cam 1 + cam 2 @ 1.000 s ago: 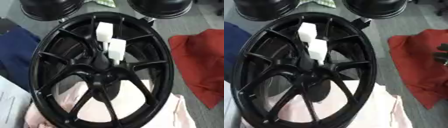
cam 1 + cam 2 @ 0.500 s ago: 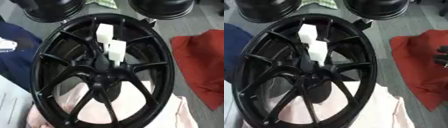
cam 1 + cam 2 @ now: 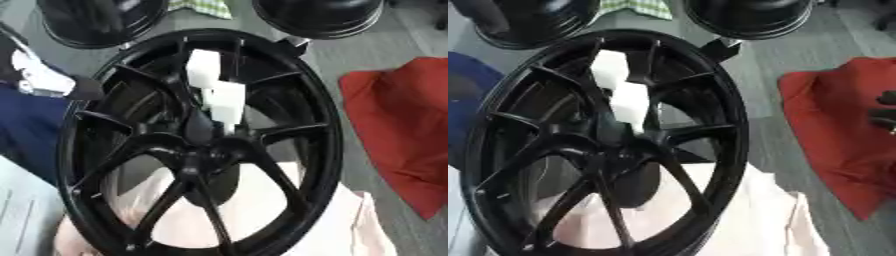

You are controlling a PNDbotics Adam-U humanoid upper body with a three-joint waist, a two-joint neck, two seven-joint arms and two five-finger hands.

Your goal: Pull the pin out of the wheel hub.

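The black wheel hub (image 3: 197, 150) fills the middle of the view, spokes fanning out from its centre, its near rim lying over a pale pink cloth (image 3: 289, 220). Two white blocks (image 3: 226, 99) sit one behind the other on the upper spokes, just above the centre. At the left edge, something white and black (image 3: 39, 75) is above the rim; fingers can't be made out. At the right edge, dark right hand (image 3: 884, 112) over red cloth (image 3: 842, 140), fingers unclear. Farther back, two more black wheels (image 3: 319, 15).

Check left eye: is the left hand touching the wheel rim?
No, the left hand is above the wheel at its upper-left rim.
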